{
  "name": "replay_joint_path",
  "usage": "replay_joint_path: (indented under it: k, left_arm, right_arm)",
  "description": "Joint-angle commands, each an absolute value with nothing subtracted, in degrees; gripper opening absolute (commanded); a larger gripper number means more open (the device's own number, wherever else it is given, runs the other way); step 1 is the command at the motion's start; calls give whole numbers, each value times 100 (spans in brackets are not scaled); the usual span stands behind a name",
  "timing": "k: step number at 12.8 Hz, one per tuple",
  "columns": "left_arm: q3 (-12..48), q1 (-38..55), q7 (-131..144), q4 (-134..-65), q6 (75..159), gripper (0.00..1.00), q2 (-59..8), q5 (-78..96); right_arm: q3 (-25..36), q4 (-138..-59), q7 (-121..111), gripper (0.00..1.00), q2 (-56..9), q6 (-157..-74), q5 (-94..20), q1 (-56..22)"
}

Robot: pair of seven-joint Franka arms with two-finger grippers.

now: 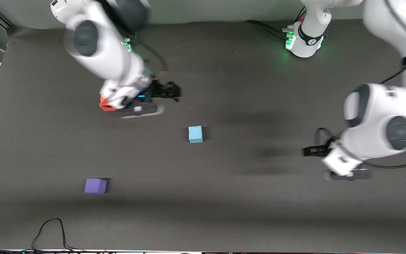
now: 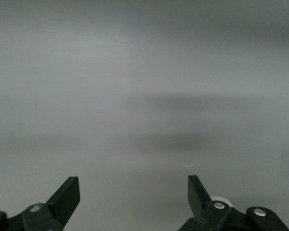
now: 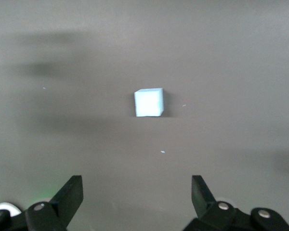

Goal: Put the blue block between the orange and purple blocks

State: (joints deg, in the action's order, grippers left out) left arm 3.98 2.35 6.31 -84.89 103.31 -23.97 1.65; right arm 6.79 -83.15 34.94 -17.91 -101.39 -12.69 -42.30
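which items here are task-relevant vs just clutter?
Job:
blue block
orange block, mostly hidden under the right arm
purple block
right end effector, open, blue block in its view

Lying about:
black cable at table edge
left end effector, open, moving

We take this for a robotics lab; two white arms bolted on a grey-matted table [image 1: 224, 211], cables [image 1: 51, 233] trailing.
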Motion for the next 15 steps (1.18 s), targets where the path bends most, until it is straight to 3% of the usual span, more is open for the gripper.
replay_joint_path:
  k: [1,3,7,12,15]
  left_arm:
    - [466,-428,-148,-8815,9986,100,-1672,-112]
    - [457,-623,-307,-8815,9766,100,-1477,-342]
    - [431,-870,-1035,-8824,9326,100,-1091,-334]
    - [439,-888,-1239,-8824,8869,100,-476,-255]
    - [474,-826,-1230,-8816,8614,100,-203,-211]
  right_arm:
    - [756,-7655,4026,100,-2451,-10046,-906,-4526]
    - [756,-7716,3894,100,-2618,-10168,-888,-4544]
    - [747,-8629,3674,100,-2952,-11712,-940,-4579]
    - [756,-9394,3357,100,-3454,-12909,-914,-4772]
    - [756,-9492,3392,98,-3655,-13192,-923,-4843]
